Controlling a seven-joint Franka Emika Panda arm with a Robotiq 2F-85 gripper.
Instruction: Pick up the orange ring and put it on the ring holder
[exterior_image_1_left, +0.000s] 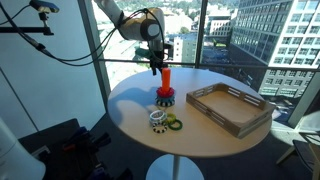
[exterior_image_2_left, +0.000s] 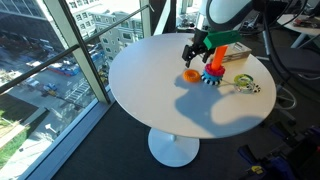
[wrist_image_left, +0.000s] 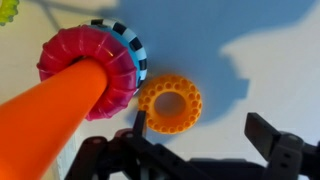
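Note:
The orange ring lies flat on the white table, right beside the ring holder; it also shows in an exterior view. The ring holder is an upright orange post on a round base, with a pink ring and a black-and-white ring stacked at its foot. My gripper is open and empty, hovering well above the table. Its left finger is close to the orange ring's edge, and the ring lies mostly outside the jaws. In both exterior views the gripper hangs next to the post.
A white ring and a green/yellow ring lie near the table's edge. A tan rectangular tray stands on the table beside them. Windows run close behind the round table.

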